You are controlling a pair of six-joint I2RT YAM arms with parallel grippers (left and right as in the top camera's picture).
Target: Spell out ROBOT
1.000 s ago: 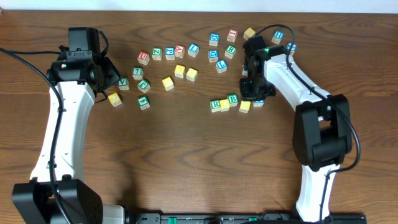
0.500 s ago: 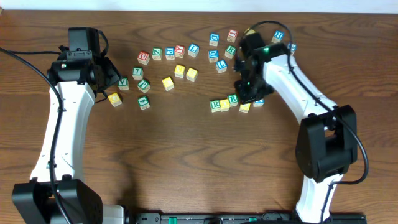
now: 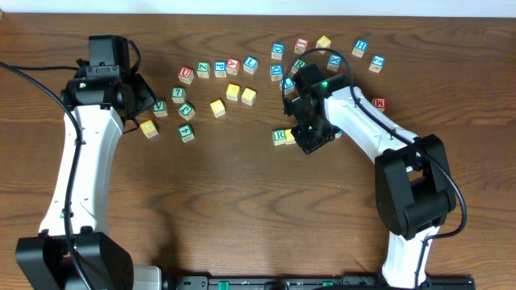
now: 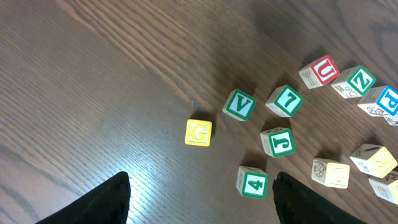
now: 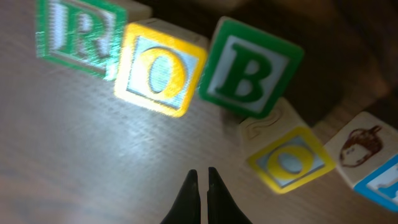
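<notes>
In the right wrist view a green R block (image 5: pixel 78 31), a yellow O block (image 5: pixel 160 68) and a green B block (image 5: pixel 249 78) lie in a row. A second yellow O block (image 5: pixel 287 160) sits tilted just below the B. My right gripper (image 5: pixel 202 186) is shut and empty, its tips just in front of the row. In the overhead view it (image 3: pixel 310 138) covers part of the row; only the R (image 3: pixel 280 136) and part of the O beside it show. My left gripper (image 4: pixel 199 205) is open and empty above the table, near a green 4 block (image 4: pixel 253 183).
Loose letter blocks lie scattered: a yellow G (image 4: pixel 198 132), green V (image 4: pixel 239 104), 7 (image 4: pixel 286 100) and J (image 4: pixel 278 142) under the left arm. More blocks sit along the back (image 3: pixel 250 63) and a red block (image 3: pixel 379 103) at the right.
My right arm has swung left and back, from beside the second O block to over the R-O-B row. The left arm has not moved.
</notes>
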